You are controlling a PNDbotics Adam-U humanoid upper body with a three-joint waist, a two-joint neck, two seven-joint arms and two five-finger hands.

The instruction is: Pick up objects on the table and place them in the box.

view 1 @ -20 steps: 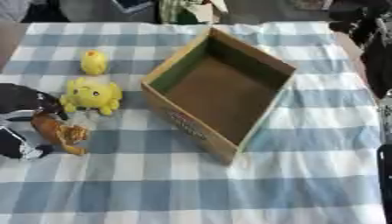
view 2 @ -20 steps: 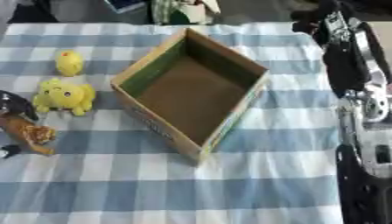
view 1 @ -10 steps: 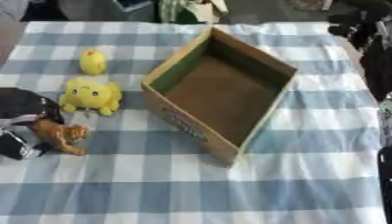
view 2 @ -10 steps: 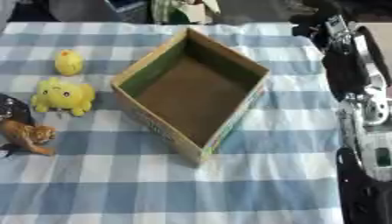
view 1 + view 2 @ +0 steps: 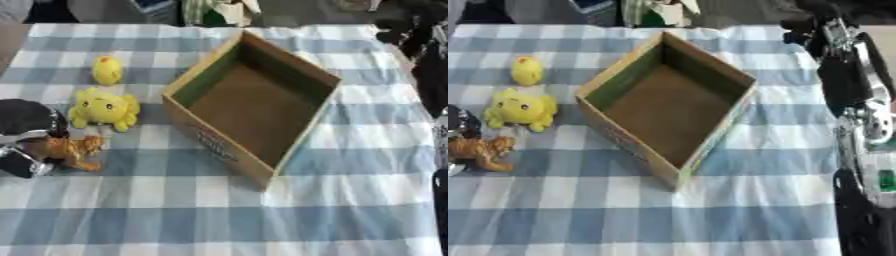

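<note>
Orange tiger toy (image 5: 72,150), left worktop (image 5: 350,210) edge: left hand (image 5: 26,135) is closing around it. Advice: lift clear of box (image 5: 254,105) wall before releasing inside. Right hand's state: empty; cannot tell whether open or closed.

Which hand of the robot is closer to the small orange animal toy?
Left. The left hand is right at the orange animal toy by the table's left edge; the right hand is at the far right corner, beyond the box.

Both eyes look steeply down from the head at the cardboard box (image 5: 254,102), fairly close. Shared: box and checked table (image 5: 219,210). Right eye view sits box further left, showing more beyond its right side.
</note>
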